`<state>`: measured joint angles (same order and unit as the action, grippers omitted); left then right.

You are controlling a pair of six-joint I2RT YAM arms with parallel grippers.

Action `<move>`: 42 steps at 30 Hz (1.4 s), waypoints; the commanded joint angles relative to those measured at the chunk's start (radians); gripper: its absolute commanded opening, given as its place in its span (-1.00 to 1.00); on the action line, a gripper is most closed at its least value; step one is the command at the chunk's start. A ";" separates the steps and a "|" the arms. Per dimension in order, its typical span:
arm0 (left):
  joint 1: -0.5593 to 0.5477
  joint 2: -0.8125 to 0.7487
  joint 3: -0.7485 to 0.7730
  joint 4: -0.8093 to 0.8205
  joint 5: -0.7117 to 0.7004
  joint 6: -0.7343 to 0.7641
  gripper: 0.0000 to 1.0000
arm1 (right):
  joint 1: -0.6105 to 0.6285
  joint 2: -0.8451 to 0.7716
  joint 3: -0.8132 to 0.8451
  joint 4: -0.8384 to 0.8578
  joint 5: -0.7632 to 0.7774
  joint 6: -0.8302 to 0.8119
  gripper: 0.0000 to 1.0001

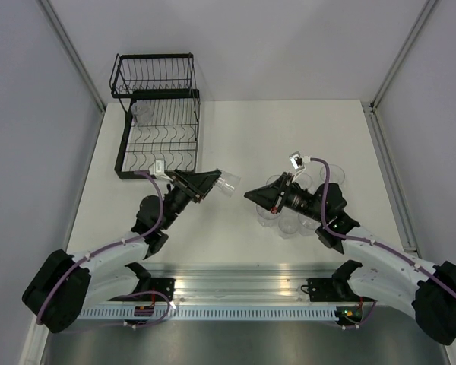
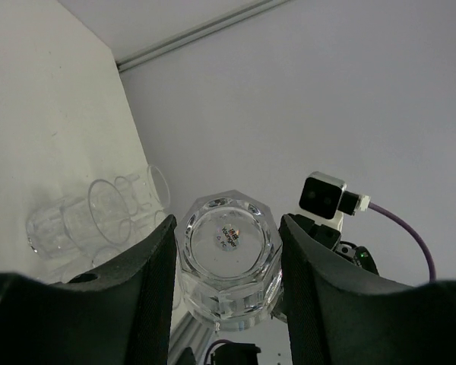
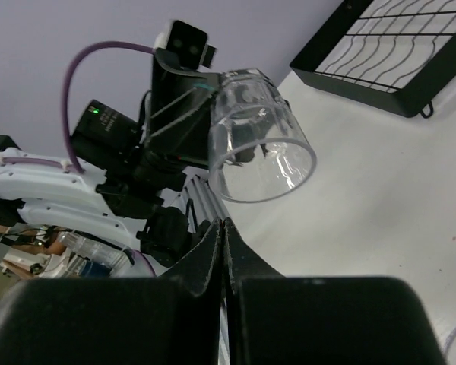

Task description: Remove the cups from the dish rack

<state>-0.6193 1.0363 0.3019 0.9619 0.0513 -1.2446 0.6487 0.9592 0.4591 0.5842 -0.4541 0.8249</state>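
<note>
My left gripper (image 1: 215,182) is shut on a clear cup (image 1: 228,183) and holds it on its side above the table, mouth pointing right. In the left wrist view the cup's base (image 2: 228,255) sits between both fingers. My right gripper (image 1: 249,195) is shut and empty, its tip pointing left at that cup, a short gap away. In the right wrist view the held cup (image 3: 260,141) hangs just beyond the closed fingertips (image 3: 224,225). The black dish rack (image 1: 158,125) stands at the far left with one cup (image 1: 140,111) in it.
Several clear cups (image 1: 289,218) stand clustered on the table under my right wrist; they also show in the left wrist view (image 2: 99,217). The rack's corner shows in the right wrist view (image 3: 387,68). Grey walls bound the white table.
</note>
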 commanded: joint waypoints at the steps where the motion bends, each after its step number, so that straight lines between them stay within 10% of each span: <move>1: -0.029 0.040 -0.018 0.248 -0.045 -0.154 -0.95 | -0.001 0.041 -0.016 0.244 -0.054 0.065 -0.99; 10: -0.111 0.241 -0.024 0.475 -0.122 -0.253 -0.95 | -0.003 0.165 0.012 0.348 -0.077 0.094 -0.99; 25: -0.209 0.197 -0.035 0.391 -0.182 -0.227 -0.95 | -0.003 0.230 0.041 0.353 -0.077 0.076 -0.95; 27: -0.211 0.200 -0.041 0.393 -0.183 -0.228 -0.95 | -0.003 0.228 0.046 0.350 -0.084 0.080 -0.42; 30: -0.214 0.202 -0.041 0.393 -0.180 -0.227 -0.95 | -0.003 0.217 0.044 0.355 -0.090 0.089 0.95; 42: -0.232 0.226 -0.017 0.399 -0.165 -0.217 -0.95 | -0.001 0.205 0.047 0.332 -0.092 0.083 0.96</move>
<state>-0.8425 1.2514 0.2531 1.2888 -0.1284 -1.4467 0.6453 1.1709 0.4683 0.8738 -0.5262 0.9203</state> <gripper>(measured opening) 0.540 0.979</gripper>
